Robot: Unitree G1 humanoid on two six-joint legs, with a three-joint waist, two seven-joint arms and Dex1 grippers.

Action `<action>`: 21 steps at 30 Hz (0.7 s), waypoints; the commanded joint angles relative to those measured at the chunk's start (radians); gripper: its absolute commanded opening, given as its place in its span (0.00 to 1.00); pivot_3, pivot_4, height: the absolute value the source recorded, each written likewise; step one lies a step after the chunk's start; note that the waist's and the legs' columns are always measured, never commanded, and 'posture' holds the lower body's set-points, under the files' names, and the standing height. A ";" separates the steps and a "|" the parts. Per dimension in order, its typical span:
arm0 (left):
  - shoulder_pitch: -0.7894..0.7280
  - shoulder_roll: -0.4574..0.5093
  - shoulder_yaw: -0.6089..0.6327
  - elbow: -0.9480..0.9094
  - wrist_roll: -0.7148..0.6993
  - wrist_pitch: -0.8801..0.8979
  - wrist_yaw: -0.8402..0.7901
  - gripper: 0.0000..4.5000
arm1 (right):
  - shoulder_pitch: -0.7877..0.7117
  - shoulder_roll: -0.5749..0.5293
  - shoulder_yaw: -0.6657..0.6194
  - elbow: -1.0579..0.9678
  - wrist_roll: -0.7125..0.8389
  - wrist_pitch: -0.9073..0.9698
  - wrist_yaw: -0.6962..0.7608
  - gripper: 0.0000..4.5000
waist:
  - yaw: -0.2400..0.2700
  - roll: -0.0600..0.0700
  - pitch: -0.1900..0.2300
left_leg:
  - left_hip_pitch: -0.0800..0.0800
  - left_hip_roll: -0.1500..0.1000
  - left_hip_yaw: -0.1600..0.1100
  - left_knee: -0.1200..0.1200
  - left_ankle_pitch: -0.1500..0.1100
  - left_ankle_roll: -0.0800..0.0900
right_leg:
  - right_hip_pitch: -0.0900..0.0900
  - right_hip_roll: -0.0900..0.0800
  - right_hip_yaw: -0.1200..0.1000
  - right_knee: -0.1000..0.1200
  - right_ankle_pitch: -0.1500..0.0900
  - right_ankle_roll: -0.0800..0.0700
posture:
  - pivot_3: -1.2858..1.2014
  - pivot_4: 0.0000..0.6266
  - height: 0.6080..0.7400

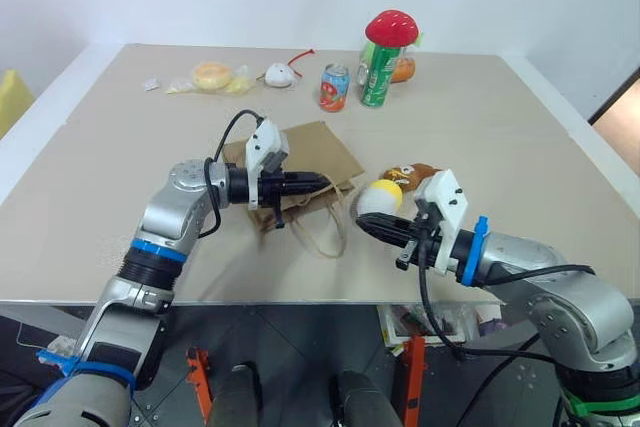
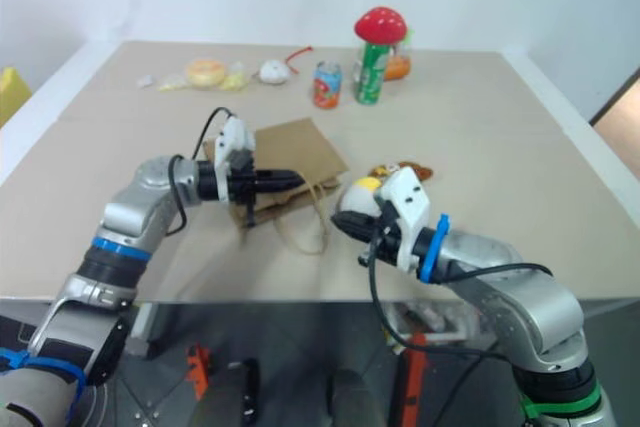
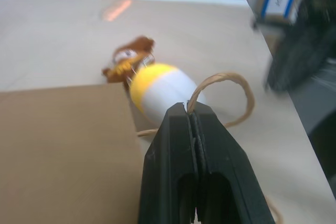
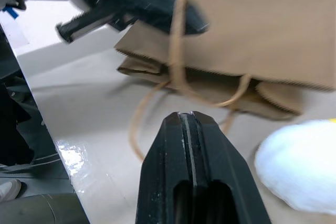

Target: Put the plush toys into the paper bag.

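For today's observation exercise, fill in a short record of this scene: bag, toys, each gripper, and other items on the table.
paper bag: lying flat on the table
left gripper: shut on a bag handle
right gripper: shut, empty, beside the white egg-shaped plush
brown bear plush: on the table, behind the egg plush
far items: red mushroom-shaped item, green can, red can

The left arm reaches in from the left, its gripper (image 1: 318, 183) pointing level toward the right, fingers pressed together. The right gripper (image 1: 362, 226) angles forward and left, slightly downward, its fingers (image 4: 184, 129) closed too.
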 commanded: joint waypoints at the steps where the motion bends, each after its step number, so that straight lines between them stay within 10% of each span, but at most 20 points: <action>1: -0.032 -0.007 0.042 -0.052 -0.038 0.039 0.012 0.00 | -0.035 0.022 0.041 -0.007 -0.042 -0.018 -0.020 0.00 | -0.001 0.000 0.000 | 0.000 0.000 0.000 0.000 0.000 0.000 | 0.000 0.000 0.000 0.000 0.000 0.000 | 0.52 0.24 1.00; 21: -0.057 -0.023 0.196 -0.100 -0.150 0.233 0.210 0.00 | -0.281 0.252 0.271 0.338 -0.432 -0.193 -0.100 0.00 | -0.006 0.000 0.000 | -0.002 0.000 -0.001 -0.001 0.000 0.000 | -0.001 0.002 0.001 0.000 0.000 0.002 | 0.52 0.24 1.00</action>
